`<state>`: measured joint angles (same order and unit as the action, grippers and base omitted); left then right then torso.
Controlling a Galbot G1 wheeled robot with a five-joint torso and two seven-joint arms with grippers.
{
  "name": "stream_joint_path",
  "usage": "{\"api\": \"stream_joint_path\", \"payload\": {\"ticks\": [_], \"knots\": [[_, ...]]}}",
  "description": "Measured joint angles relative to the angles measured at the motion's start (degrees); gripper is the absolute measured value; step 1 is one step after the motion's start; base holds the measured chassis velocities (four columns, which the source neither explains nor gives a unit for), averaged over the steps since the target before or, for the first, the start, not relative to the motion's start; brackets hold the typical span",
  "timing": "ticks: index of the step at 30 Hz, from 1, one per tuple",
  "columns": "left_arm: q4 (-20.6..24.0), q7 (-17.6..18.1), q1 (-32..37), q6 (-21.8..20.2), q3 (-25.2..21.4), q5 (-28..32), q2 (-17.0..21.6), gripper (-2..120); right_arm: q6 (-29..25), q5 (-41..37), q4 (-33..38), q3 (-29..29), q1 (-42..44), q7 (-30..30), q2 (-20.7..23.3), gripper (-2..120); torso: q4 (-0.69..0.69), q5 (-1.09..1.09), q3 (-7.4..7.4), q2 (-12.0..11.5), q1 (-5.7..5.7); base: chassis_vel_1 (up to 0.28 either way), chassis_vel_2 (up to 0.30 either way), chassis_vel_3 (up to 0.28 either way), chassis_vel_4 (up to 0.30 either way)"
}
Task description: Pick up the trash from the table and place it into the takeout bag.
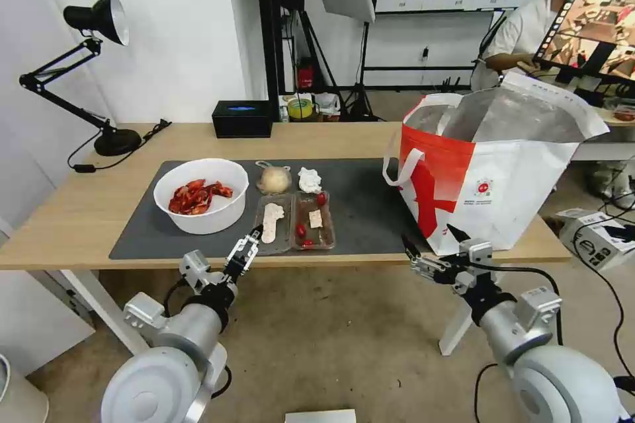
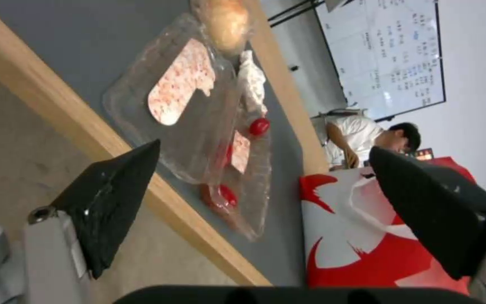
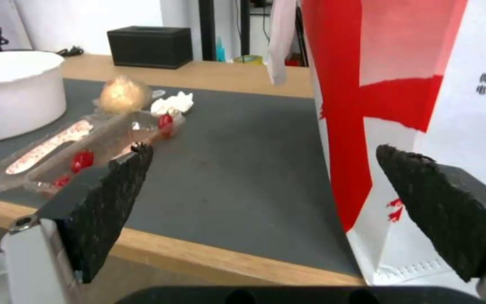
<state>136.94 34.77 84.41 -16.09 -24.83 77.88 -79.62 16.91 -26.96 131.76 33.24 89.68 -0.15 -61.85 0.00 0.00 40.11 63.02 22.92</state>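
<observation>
- On the light-wood table [image 1: 79, 225], a dark grey mat [image 1: 370, 211] carries all the trash I can see.
- At the mat's left end stands the white bowl of crayfish shells [image 1: 201, 195], upright, with the red shells heaped inside.
- Right of the bowl lies the clear hinged tray [image 1: 295, 222], opened flat, its near edge close to the mat's near edge; I see red scraps and pale labels in it.
- Just beyond the tray sit the knotted clear bag with a beige lump [image 1: 274, 179] and, to its right, the crumpled white tissue [image 1: 309, 180].
- At the right end of the table stands the takeout bag [image 1: 493, 175], upright and gaping, foil lining showing, one white loop handle hanging over its left red side.
- My left gripper [image 1: 251, 243] hovers at the table's near edge, just short of the tray's near left corner; its fingers [image 2: 111, 202] stand apart with nothing between them.
- My right gripper [image 1: 430, 246] hangs off the near edge beside the bag's near left corner; its fingers [image 3: 108, 202] are also spread and hold nothing.
- Far back on the table I see a black box with a blue top [image 1: 242, 118] and a black desk lamp [image 1: 99, 73] at the far left.
</observation>
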Motion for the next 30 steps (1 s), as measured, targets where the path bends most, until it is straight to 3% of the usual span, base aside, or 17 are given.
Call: {"api": "stream_joint_path", "payload": {"ticks": [16,30], "knots": [[-5.2,0.4,-4.6,0.9,7.6,-0.6,-2.2,100,-0.4,1.1,-2.0,-0.7,-0.9,0.0,-0.5,100,0.00,0.00,-0.01,0.0,0.00,0.000,0.000,0.000,0.000],[-8.3,0.0,-7.6,0.8,9.1,0.6,-1.5,100,-1.5,1.5,-2.3,-0.2,-0.1,-0.1,-0.9,100,0.00,0.00,0.00,0.0,0.00,0.000,0.000,0.000,0.000]]}}
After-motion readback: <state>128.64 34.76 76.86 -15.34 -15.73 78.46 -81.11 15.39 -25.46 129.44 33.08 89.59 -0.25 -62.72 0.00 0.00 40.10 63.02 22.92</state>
